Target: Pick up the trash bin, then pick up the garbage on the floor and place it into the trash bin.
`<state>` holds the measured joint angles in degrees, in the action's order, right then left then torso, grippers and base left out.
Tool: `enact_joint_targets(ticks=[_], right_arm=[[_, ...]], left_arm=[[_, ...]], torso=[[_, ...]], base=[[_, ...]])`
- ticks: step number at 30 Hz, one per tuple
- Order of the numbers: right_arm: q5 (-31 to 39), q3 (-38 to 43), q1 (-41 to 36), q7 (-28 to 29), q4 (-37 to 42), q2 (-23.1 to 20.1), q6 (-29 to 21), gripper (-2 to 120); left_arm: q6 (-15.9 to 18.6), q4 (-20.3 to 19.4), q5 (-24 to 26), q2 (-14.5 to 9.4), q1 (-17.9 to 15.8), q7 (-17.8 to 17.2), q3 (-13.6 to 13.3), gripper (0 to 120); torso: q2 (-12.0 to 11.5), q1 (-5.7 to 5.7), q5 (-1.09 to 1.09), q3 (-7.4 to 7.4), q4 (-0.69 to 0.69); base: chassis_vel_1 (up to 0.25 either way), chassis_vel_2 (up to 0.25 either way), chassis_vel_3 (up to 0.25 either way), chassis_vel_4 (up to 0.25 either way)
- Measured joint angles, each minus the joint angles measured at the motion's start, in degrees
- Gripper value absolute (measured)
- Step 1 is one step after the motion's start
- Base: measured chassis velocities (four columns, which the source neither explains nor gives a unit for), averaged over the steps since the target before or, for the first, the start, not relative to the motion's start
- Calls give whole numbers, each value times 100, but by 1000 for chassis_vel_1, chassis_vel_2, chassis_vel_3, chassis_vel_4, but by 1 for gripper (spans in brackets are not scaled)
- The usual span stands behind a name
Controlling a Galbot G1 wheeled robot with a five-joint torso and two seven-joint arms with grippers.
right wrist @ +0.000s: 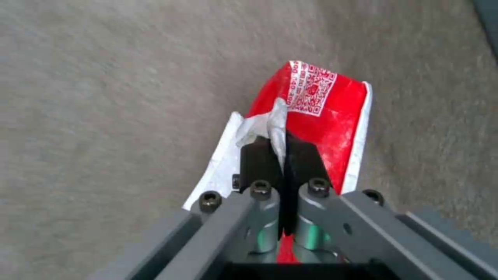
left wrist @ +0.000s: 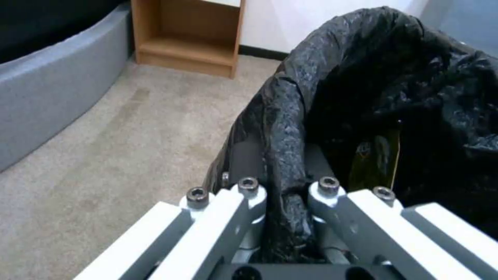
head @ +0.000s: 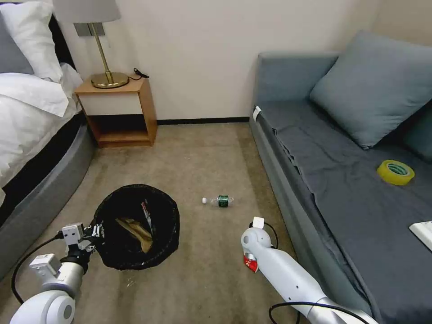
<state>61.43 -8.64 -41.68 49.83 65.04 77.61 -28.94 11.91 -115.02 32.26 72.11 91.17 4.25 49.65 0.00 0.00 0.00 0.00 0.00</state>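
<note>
A wooden nightstand [head: 121,110] stands against the wall at ten o'clock, bearing a brass lamp [head: 104,54] and a black cable [head: 139,73]. A bed [head: 31,117] with white linen lies at nine o'clock. A grey sofa [head: 333,171] fills three o'clock, carrying a cushion [head: 373,85], a yellow tape roll [head: 395,172] and a white box [head: 423,232] at the edge. Beige carpet [head: 202,157] covers the floor.

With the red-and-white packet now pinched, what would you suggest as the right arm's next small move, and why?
Probably carry the red-and-white packet leftward until it is over the trash bin's open mouth. The right end effector is shut on the packet beside the sofa, while the left end effector grips the bin's rim, holding it to the left.
</note>
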Motion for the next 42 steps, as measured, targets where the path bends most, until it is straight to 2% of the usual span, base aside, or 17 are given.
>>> enact_joint_targets(ticks=[3,4,8,12,14,16,18,19,23,24,27,28,30,31,35,36,42], right_arm=[[-77,-173,-113,-14,770,-201,272,0],[-77,-173,-113,-14,770,-201,272,0],[-711,-476,-274,-325,1652,-515,888,0],[-1210,-605,-347,-545,2054,-651,1268,0],[-1952,-701,-361,-974,2396,-788,1781,0],[-2183,-725,-358,-1149,2498,-827,1954,0],[-2678,-818,-282,-1678,2809,-989,2500,0],[-2678,-818,-282,-1678,2809,-989,2500,0],[-2965,-1017,-17,-2629,3282,-1286,3629,0],[-2965,-1017,-17,-2629,3282,-1286,3629,0],[-2742,-1092,151,-3817,3593,-1481,4327,0],[-2742,-1092,151,-3817,3593,-1481,4327,0],[-2221,-1145,195,-4368,3883,-1629,4402,0],[-1879,-1205,218,-4607,4064,-1715,4399,0],[-1348,-1326,249,-4992,4361,-1876,4323,0],[-971,-1406,254,-5364,4615,-2006,4166,0],[-357,-1794,417,-6084,5083,-2235,3799,0]], left_arm=[[0,51,41,-35,-29,-1,-11,4],[0,51,41,-35,-29,-1,-11,4],[2,109,44,-56,-54,-3,-55,4],[9,138,43,-77,-71,-2,-80,4],[20,181,42,-110,-98,-1,-92,4],[21,201,40,-118,-108,-1,-94,4],[22,262,35,-137,-127,16,-107,4],[22,262,35,-137,-127,16,-107,4],[28,330,22,-147,-132,24,-137,4],[28,330,22,-147,-132,24,-137,4],[28,344,-17,-124,-125,31,-182,4],[28,344,-17,-124,-125,31,-182,4],[28,346,-61,-110,-113,35,-202,4],[27,346,-75,-107,-110,38,-208,4],[28,327,-89,-105,-108,50,-220,4],[28,308,-105,-100,-108,52,-230,4],[40,229,-157,-57,-90,63,-288,4]], torso=[[0,0,0,0,0],[0,0,0,0,0],[0,0,-1,0,0],[0,0,0,0,0],[0,0,0,0,0],[0,0,0,0,0],[0,0,0,0,0],[0,0,0,0,0],[0,0,0,0,0],[0,0,0,0,0],[0,0,0,0,0],[0,0,0,0,0],[0,0,0,0,0],[0,0,0,0,0],[0,0,0,0,0],[0,0,0,0,0],[0,0,0,0,-1]], base=[[0,0,0,0],[0,0,0,0],[0,0,0,0],[0,0,0,0],[0,0,0,0],[0,0,0,0],[0,0,0,0],[0,0,0,0],[0,0,0,0],[0,0,0,0],[0,0,0,0],[0,0,0,0],[0,0,0,0],[0,0,0,0],[0,0,0,0],[0,0,0,0],[0,0,0,0]])
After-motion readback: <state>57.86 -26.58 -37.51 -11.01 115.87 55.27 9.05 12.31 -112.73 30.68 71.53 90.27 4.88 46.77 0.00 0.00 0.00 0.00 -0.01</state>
